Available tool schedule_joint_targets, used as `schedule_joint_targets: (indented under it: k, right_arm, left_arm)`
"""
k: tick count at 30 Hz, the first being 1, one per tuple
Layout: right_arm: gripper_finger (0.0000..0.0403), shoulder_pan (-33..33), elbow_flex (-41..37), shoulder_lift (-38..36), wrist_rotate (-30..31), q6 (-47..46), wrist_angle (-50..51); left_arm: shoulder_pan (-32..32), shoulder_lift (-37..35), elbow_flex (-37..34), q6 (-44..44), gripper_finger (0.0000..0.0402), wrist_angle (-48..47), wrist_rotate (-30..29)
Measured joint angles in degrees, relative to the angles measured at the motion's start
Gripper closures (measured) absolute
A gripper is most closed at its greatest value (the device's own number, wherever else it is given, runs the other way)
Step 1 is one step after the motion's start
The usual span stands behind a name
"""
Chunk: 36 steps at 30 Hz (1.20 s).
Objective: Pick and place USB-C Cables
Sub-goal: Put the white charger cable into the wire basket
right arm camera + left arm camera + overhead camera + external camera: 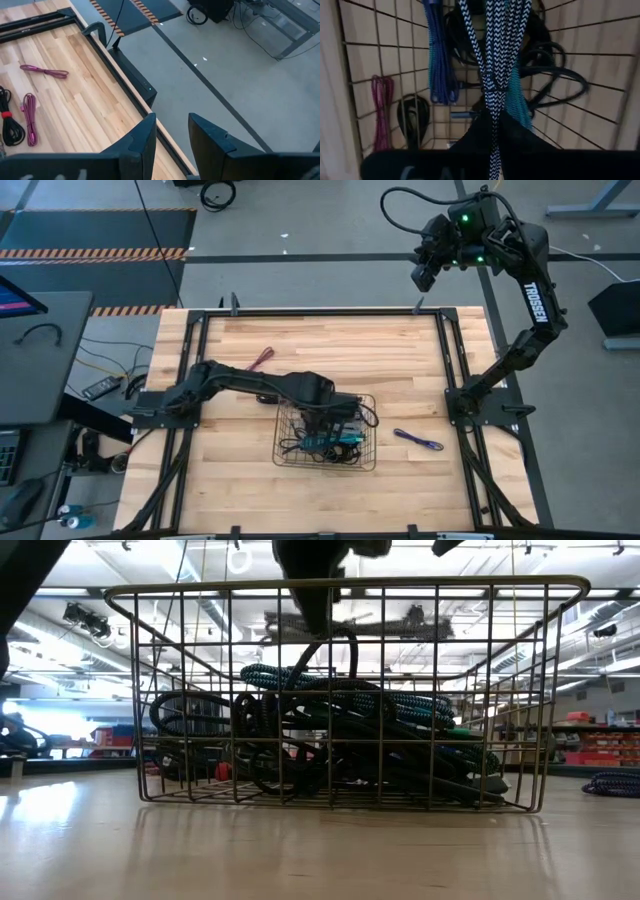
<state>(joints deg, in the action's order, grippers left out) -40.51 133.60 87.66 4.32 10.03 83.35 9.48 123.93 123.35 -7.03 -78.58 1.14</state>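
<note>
Three cables are lying outside your wire basket (326,434) in the high view, purple (418,440), magenta and black. Low view: the rest are piling inside. Left wrist: your left gripper (492,145) is pinching a black-and-white cable (492,60), probably lowering it. Right wrist: right gripper (172,132) is waiting spread.

Your left arm reaches from the table's nine o'clock side toward the centre, forearm stretched across the boards and wrist bent down, with the left gripper (322,420) pointing straight down and its fingers pinched together. Your right arm stands folded high at the one o'clock corner, off the table's edge. The right gripper (172,131) hangs there with its jaws partly apart.
</note>
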Motion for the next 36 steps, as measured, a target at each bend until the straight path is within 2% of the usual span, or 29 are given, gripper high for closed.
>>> schedule_joint_targets:
  k: [12, 18, 36]
  right_arm:
    - [0.0283, 0.01, 0.0, 0.02, 0.0, -0.44, 0.63]
    - [0.0283, 0.0, 0.0, 0.02, 0.0, -0.44, 0.62]
    - [0.0283, 0.0, 0.01, 0.02, -1.09, -0.42, 0.55]
  left_arm:
    - [-3.31, 5.1, -0.02, 4.51, 0.0387, 1.29, 0.26]
    - [-4.71, 7.39, -0.02, 4.75, 0.0387, 2.65, 3.83]
    - [-5.75, 10.9, 0.07, 5.21, 0.0387, 5.72, 6.48]
